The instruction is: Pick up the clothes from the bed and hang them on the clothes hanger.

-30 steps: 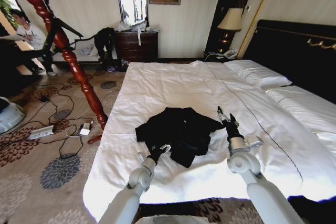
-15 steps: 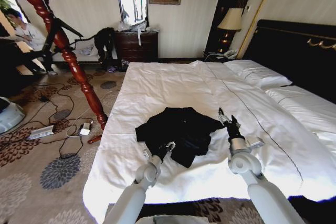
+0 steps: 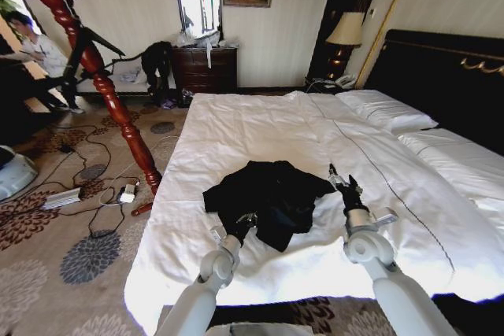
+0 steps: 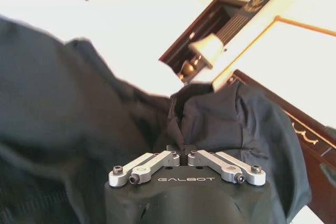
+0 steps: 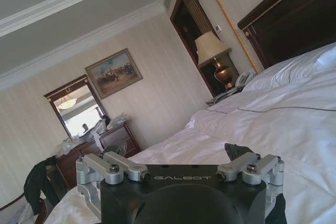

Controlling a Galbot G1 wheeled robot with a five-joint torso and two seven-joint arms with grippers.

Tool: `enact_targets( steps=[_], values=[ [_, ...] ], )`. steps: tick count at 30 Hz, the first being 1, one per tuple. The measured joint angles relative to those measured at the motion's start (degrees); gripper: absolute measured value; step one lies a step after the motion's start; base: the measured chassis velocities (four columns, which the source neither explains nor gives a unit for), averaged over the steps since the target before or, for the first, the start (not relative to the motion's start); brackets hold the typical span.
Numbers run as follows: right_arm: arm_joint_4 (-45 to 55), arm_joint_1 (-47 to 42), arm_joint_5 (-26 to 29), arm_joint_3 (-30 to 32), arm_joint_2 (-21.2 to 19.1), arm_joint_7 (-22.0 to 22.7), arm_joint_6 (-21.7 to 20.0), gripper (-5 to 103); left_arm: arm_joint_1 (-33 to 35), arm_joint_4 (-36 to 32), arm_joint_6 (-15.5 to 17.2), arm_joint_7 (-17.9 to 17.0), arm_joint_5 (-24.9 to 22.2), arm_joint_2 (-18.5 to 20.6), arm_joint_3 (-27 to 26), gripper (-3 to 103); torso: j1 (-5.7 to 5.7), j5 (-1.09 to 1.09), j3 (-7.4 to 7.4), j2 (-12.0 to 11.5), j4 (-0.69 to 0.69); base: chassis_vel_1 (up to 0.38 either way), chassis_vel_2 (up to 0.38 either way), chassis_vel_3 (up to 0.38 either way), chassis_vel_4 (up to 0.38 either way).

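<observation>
The black clothes point(image 3: 268, 194) lie crumpled on the white bed point(image 3: 260, 127), near its foot edge. At the garment's near edge my left gripper point(image 3: 244, 221) is pressed into the fabric. In the left wrist view this gripper point(image 4: 181, 153) is shut, with the dark clothes point(image 4: 231, 114) bunched up between its fingers. My right gripper point(image 3: 342, 179) hovers open just off the garment's right edge, over bare duvet. The right wrist view shows this gripper point(image 5: 177, 153) with its fingers spread wide and empty. The reddish-brown clothes hanger point(image 3: 88, 60) stands tilted on the carpet left of the bed.
Cables and power strips point(image 3: 79, 191) litter the patterned carpet beside the hanger's foot. A brown dresser point(image 3: 205, 68) with a dark garment point(image 3: 157, 57) next to it stands at the far wall. Pillows point(image 3: 387, 111), the black headboard point(image 3: 441, 76) and a lamp point(image 3: 345, 31) lie to the right.
My left arm has risen slightly and its gripper has closed on the garment's near edge. The right gripper has edged a little to the right. The clothes lie as before.
</observation>
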Motion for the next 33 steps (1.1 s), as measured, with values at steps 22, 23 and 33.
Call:
enact_targets(
  steps=[22, 23, 33],
  values=[
    [-1.4, 6.6, 5.9, -6.9, -2.5, 4.2, -7.9, 100, 16.8, -18.9, 5.2, -8.4, 0.1, 18.1, -31.2, 2, 0.00, 0.00, 0.00, 0.0, 0.08, 0.000, 0.000, 0.000, 0.000],
    [-1.5, 6.9, 9.1, -6.6, -4.5, 4.8, -10.7, 100, 16.9, -18.3, 5.3, -8.5, 0.6, 17.9, -30.1, 2, 0.00, 0.03, 0.00, 0.0, 0.00, 0.000, 0.000, 0.000, 0.000],
    [-10.7, 30.1, 26.2, -26.9, -12.6, 1.3, -19.4, 100, 19.1, -17.8, 4.7, -8.4, 2.9, 14.2, -29.4, 2, 0.00, 0.01, 0.00, 0.0, 0.02, 0.000, 0.000, 0.000, 0.000]
  ],
)
